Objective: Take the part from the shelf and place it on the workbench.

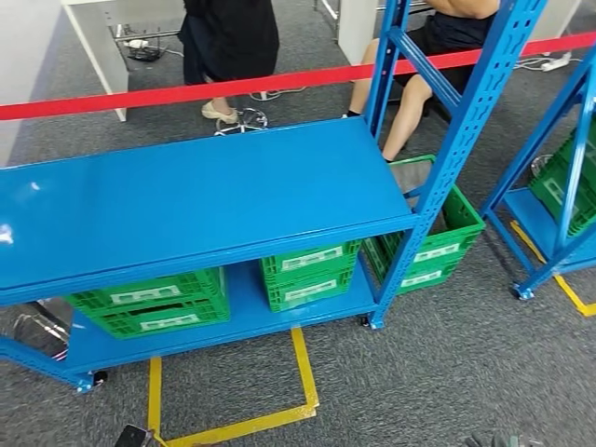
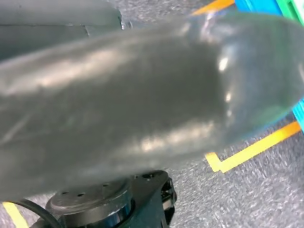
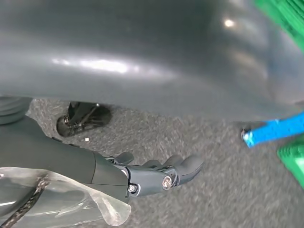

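The blue shelf (image 1: 196,191) stands in front of me with a bare top board. On its lower board are green crates (image 1: 158,303) (image 1: 309,270), and what they hold is hidden. A third green crate (image 1: 440,237) sticks out at the shelf's right end with something grey (image 1: 411,175) inside; I cannot tell what it is. My right hand (image 3: 157,173) hangs low over the grey carpet, fingers stretched out and holding nothing. A dark bit of my left hand (image 1: 133,436) shows at the bottom edge, too little to read.
A red barrier tape (image 1: 210,90) runs behind the shelf. Beyond it two people sit. A second blue shelf (image 1: 555,205) with green crates stands at the right. Yellow tape (image 1: 302,372) marks the carpet before the shelf.
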{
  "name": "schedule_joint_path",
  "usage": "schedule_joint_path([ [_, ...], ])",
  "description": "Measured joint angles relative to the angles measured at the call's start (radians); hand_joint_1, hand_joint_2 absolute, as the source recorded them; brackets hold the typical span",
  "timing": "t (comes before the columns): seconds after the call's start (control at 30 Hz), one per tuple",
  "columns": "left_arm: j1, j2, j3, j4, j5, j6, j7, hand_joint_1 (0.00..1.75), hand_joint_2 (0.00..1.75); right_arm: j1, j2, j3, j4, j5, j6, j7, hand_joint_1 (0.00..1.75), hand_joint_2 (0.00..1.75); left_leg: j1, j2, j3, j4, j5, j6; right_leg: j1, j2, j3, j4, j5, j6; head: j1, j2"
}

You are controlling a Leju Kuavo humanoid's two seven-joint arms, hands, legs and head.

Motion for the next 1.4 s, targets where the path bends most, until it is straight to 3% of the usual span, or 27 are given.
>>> schedule_joint_path([
  [0.07, 0.000, 0.002, -0.003, 0.000, 0.003, 0.000, -0.001, 0.00, 0.00, -0.001, -0.004, 0.004, 0.000, -0.002, -0.001, -0.002, 0.00, 0.00, 0.002, -0.025, -0.013, 0.001, 0.009, -0.014, 0.001, -0.012, 0.006, -0.012, 0.000, -0.002, 0.000, 0.000],
  [0.1, 0.002, 0.003, -0.004, 0.000, 0.003, 0.001, -0.001, 0.00, 0.00, -0.002, -0.005, 0.006, 0.000, -0.003, -0.002, -0.003, 0.00, 0.00, 0.003, -0.022, -0.019, 0.005, 0.007, -0.020, -0.001, -0.026, 0.007, -0.015, 0.004, -0.005, -0.001, 0.000],
  [0.17, 0.002, 0.006, -0.007, -0.001, 0.004, 0.002, -0.001, 0.00, 0.00, -0.001, -0.005, 0.008, 0.000, -0.004, -0.002, -0.003, 0.00, 0.00, 0.001, 0.019, -0.044, 0.059, -0.032, -0.030, -0.006, -0.056, 0.005, -0.022, 0.012, -0.012, -0.006, 0.000],
  [0.23, -0.002, 0.007, -0.008, -0.001, 0.004, 0.003, -0.001, 0.00, 0.00, 0.002, -0.005, 0.008, 0.001, -0.004, -0.002, -0.003, 0.00, 0.00, 0.004, 0.070, -0.096, 0.182, -0.104, -0.040, -0.005, -0.088, -0.001, -0.022, 0.013, -0.015, -0.010, 0.000],
  [0.3, -0.003, 0.008, -0.008, -0.001, 0.004, 0.003, -0.001, 0.00, 0.00, 0.002, -0.005, 0.008, 0.002, -0.004, -0.002, -0.003, 0.00, 0.00, 0.009, 0.085, -0.133, 0.281, -0.141, -0.047, -0.004, -0.122, -0.008, -0.021, 0.011, -0.015, -0.010, 0.000],
  [0.33, -0.001, 0.008, -0.008, -0.001, 0.004, 0.003, -0.001, 0.00, 0.00, 0.001, -0.005, 0.008, 0.003, -0.004, -0.002, -0.003, 0.00, 0.00, 0.012, 0.088, -0.127, 0.282, -0.134, -0.050, -0.003, -0.138, -0.010, -0.020, 0.009, -0.015, -0.011, 0.000],
  [0.4, 0.001, 0.008, -0.010, -0.001, 0.004, 0.003, -0.001, 0.00, 0.00, 0.000, -0.005, 0.008, 0.004, -0.004, -0.002, -0.003, 0.00, 0.00, 0.014, 0.104, -0.058, 0.170, -0.076, -0.051, -0.003, -0.164, -0.008, -0.018, 0.005, -0.011, -0.011, 0.000],
  [0.47, 0.000, 0.009, -0.010, -0.001, 0.004, 0.003, -0.001, 0.00, 0.00, -0.001, -0.005, 0.009, 0.004, -0.004, -0.002, -0.003, 0.00, 0.00, 0.010, 0.146, 0.016, 0.040, -0.037, -0.042, 0.000, -0.186, -0.001, -0.013, 0.000, -0.004, -0.010, 0.000],
  [0.53, -0.001, 0.009, -0.010, -0.002, 0.004, 0.003, -0.001, 0.00, 0.00, -0.003, -0.005, 0.010, 0.004, -0.004, -0.002, -0.004, 0.00, 0.00, 0.004, 0.163, 0.035, -0.002, -0.032, -0.027, 0.004, -0.204, 0.008, -0.011, -0.002, 0.006, -0.008, 0.000],
  [0.6, 0.001, 0.010, -0.011, -0.003, 0.003, 0.006, -0.002, 0.00, 0.00, -0.005, -0.006, 0.013, 0.004, -0.007, -0.006, -0.005, 0.00, 0.00, 0.004, 0.143, 0.029, -0.004, -0.026, -0.013, 0.003, -0.218, 0.012, -0.012, -0.003, 0.017, -0.007, 0.000],
  [0.67, 0.003, 0.011, -0.013, -0.003, 0.003, 0.010, -0.002, 0.00, 0.00, -0.006, -0.008, 0.017, 0.003, -0.012, -0.011, -0.006, 0.00, 0.00, 0.008, 0.125, 0.028, -0.013, -0.019, 0.000, 0.000, -0.183, -0.003, 0.016, -0.026, 0.028, -0.005, 0.000],
  [0.73, 0.000, 0.012, -0.015, -0.004, 0.003, 0.014, -0.003, 0.00, 0.00, -0.005, -0.011, 0.020, 0.003, -0.016, -0.015, -0.007, 0.00, 0.00, 0.009, 0.104, 0.025, -0.016, -0.017, 0.010, -0.003, -0.118, -0.058, 0.125, -0.081, 0.033, 0.000, 0.000],
  [0.77, -0.002, 0.013, -0.016, -0.004, 0.003, 0.016, -0.003, 0.00, 0.00, -0.003, -0.012, 0.021, 0.004, -0.017, -0.017, -0.007, 0.00, 0.00, 0.009, 0.092, 0.023, -0.016, -0.017, 0.013, -0.003, -0.100, -0.096, 0.198, -0.107, 0.034, 0.001, 0.000],
  [0.8, -0.003, 0.013, -0.018, -0.005, 0.003, 0.017, 0.000, 0.00, 0.00, -0.001, -0.013, 0.022, 0.005, -0.020, -0.020, -0.007, 0.00, 0.00, 0.008, 0.080, 0.023, -0.016, -0.018, 0.014, -0.003, -0.092, -0.127, 0.254, -0.120, 0.034, 0.001, 0.000],
  [0.83, -0.004, 0.015, -0.024, -0.020, 0.004, 0.022, 0.016, 0.00, 0.00, -0.001, -0.013, 0.024, 0.007, -0.023, -0.027, -0.006, 0.00, 0.00, 0.007, 0.069, 0.024, -0.015, -0.019, 0.014, -0.003, -0.089, -0.144, 0.277, -0.114, 0.034, 0.001, 0.000],
  [0.87, -0.008, 0.019, -0.038, -0.060, 0.001, 0.036, 0.054, 0.00, 0.00, -0.005, -0.013, 0.027, 0.010, -0.026, -0.038, -0.005, 0.00, 0.00, 0.007, 0.055, 0.027, -0.014, -0.020, 0.014, -0.004, -0.087, -0.141, 0.256, -0.085, 0.034, 0.001, 0.000],
  [0.9, -0.022, 0.024, -0.058, -0.114, -0.005, 0.058, 0.109, 0.00, 0.00, -0.012, -0.013, 0.029, 0.016, -0.029, -0.049, -0.004, 0.00, 0.00, 0.007, 0.040, 0.030, -0.011, -0.022, 0.013, -0.006, -0.082, -0.121, 0.201, -0.042, 0.034, 0.001, 0.000],
  [0.97, -0.076, 0.030, -0.111, -0.241, -0.026, 0.113, 0.235, 0.00, 0.00, -0.032, -0.013, 0.037, 0.033, -0.033, -0.066, -0.005, 0.00, 0.00, 0.006, 0.007, 0.030, -0.003, -0.027, 0.006, -0.013, -0.041, -0.067, 0.071, 0.017, 0.033, 0.002, 0.000],
  [1.03, -0.127, 0.026, -0.151, -0.321, -0.034, 0.142, 0.287, 0.00, 0.00, -0.050, -0.013, 0.049, 0.050, -0.035, -0.072, -0.009, 0.00, 0.00, 0.006, -0.017, 0.024, 0.002, -0.032, -0.005, -0.015, -0.010, -0.037, 0.017, 0.016, 0.028, 0.005, 0.000],
  [1.1, -0.142, 0.025, -0.173, -0.369, -0.025, 0.145, 0.276, 0.00, 0.00, -0.061, -0.014, 0.060, 0.061, -0.042, -0.076, -0.015, 0.00, 0.00, 0.009, -0.029, 0.022, 0.002, -0.035, -0.016, -0.013, -0.017, -0.027, 0.012, 0.010, 0.017, 0.007, 0.000],
  [1.13, -0.143, 0.027, -0.181, -0.386, -0.019, 0.143, 0.264, 0.00, 0.00, -0.065, -0.014, 0.064, 0.064, -0.046, -0.079, -0.018, 0.00, 0.00, 0.009, -0.022, 0.023, 0.008, -0.039, -0.021, -0.014, -0.023, -0.023, 0.011, 0.009, 0.011, 0.006, 0.000],
  [1.2, -0.149, 0.033, -0.191, -0.410, -0.008, 0.139, 0.244, 0.00, 0.00, -0.068, -0.015, 0.071, 0.070, -0.054, -0.081, -0.023, 0.00, 0.00, 0.007, 0.022, -0.004, 0.068, -0.066, -0.030, -0.017, -0.038, -0.010, 0.007, 0.003, -0.001, 0.000, 0.000],
  [1.23, -0.153, 0.035, -0.195, -0.418, -0.006, 0.137, 0.238, 0.00, 0.00, -0.068, -0.016, 0.073, 0.073, -0.056, -0.082, -0.025, 0.00, 0.00, 0.007, 0.052, -0.039, 0.132, -0.088, -0.034, -0.016, -0.047, -0.004, 0.007, -0.003, -0.005, -0.002, 0.000],
  [1.3, -0.158, 0.037, -0.202, -0.428, -0.001, 0.136, 0.232, 0.00, 0.00, -0.068, -0.017, 0.076, 0.081, -0.058, -0.084, -0.027, 0.00, 0.00, 0.008, 0.082, -0.130, 0.272, -0.126, -0.038, -0.013, -0.063, 0.010, 0.007, -0.020, -0.009, -0.004, 0.000],
  [1.33, -0.157, 0.039, -0.206, -0.430, 0.001, 0.136, 0.231, 0.00, 0.00, -0.068, -0.018, 0.078, 0.084, -0.059, -0.085, -0.028, 0.00, 0.00, 0.008, 0.086, -0.162, 0.313, -0.124, -0.038, -0.011, -0.068, 0.018, 0.007, -0.028, -0.009, -0.004, 0.000],
  [1.4, -0.155, 0.041, -0.210, -0.433, 0.003, 0.136, 0.230, 0.00, 0.00, -0.069, -0.018, 0.080, 0.089, -0.060, -0.085, -0.030, 0.00, 0.00, 0.007, 0.087, -0.181, 0.311, -0.085, -0.034, -0.009, -0.075, 0.034, 0.007, -0.044, -0.008, -0.005, 0.000],
])
